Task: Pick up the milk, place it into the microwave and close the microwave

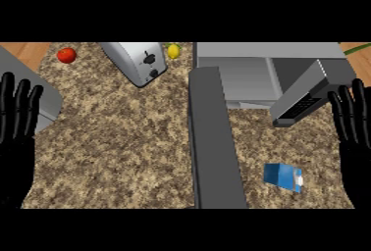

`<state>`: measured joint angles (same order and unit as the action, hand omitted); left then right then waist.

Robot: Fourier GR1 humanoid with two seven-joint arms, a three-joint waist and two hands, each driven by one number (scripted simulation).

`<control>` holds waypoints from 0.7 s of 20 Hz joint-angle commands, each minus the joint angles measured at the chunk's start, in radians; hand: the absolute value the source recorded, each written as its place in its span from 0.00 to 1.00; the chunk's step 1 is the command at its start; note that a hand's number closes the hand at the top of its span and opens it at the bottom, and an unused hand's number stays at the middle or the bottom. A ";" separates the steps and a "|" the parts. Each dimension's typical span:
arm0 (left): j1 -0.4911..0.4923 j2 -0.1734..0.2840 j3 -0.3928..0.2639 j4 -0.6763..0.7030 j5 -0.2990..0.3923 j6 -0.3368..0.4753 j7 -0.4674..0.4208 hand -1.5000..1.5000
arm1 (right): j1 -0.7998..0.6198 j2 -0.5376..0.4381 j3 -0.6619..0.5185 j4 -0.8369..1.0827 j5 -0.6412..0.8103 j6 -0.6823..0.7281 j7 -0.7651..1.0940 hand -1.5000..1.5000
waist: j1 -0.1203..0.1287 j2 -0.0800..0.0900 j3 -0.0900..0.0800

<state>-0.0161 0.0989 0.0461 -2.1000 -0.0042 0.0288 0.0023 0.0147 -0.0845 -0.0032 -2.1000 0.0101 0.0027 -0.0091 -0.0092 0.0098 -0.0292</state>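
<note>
A small blue milk carton (pixel 283 177) with a white cap lies on the speckled counter at the lower right. Above it stands the grey microwave (pixel 246 66), its door (pixel 214 142) swung wide open and reaching down the middle of the view. The cavity looks empty. My right hand (pixel 353 122) rests open at the right edge, fingers up, to the right of the carton and apart from it. At the left edge my left hand (pixel 18 115) rests open too, far from the carton, on the other side of the door.
A silver toaster (pixel 139 61) sits at the top centre-left. A red tomato (pixel 66 55) lies top left and a yellow lemon (pixel 174 50) beside the toaster. A grey appliance edge (pixel 45 95) shows at the left.
</note>
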 commanded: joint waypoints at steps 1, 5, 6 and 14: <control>0.022 -0.011 -0.010 -0.004 0.009 -0.010 -0.006 0.00 | -0.005 0.003 0.034 -0.058 0.039 -0.013 0.051 0.00 | 0.009 -0.011 0.029; 0.075 0.014 -0.002 -0.039 0.008 -0.037 0.003 0.00 | 0.194 0.082 0.309 -0.187 0.287 -0.121 -0.073 0.00 | 0.009 -0.014 0.029; 0.047 0.005 -0.034 -0.017 -0.055 -0.010 0.007 0.00 | 0.199 0.083 0.391 -0.319 0.330 -0.156 0.060 0.00 | 0.000 -0.017 0.028; 0.163 -0.034 0.028 -0.036 0.179 -0.075 0.036 0.00 | 0.358 0.083 0.745 -0.185 0.359 -0.150 -0.049 0.00 | 0.006 -0.014 0.029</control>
<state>0.1173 0.0449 0.0254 -2.1326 0.0980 -0.0018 0.0529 0.2786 -0.0050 0.5796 -2.2883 0.2759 -0.1034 -0.0132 -0.0006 -0.0041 -0.0016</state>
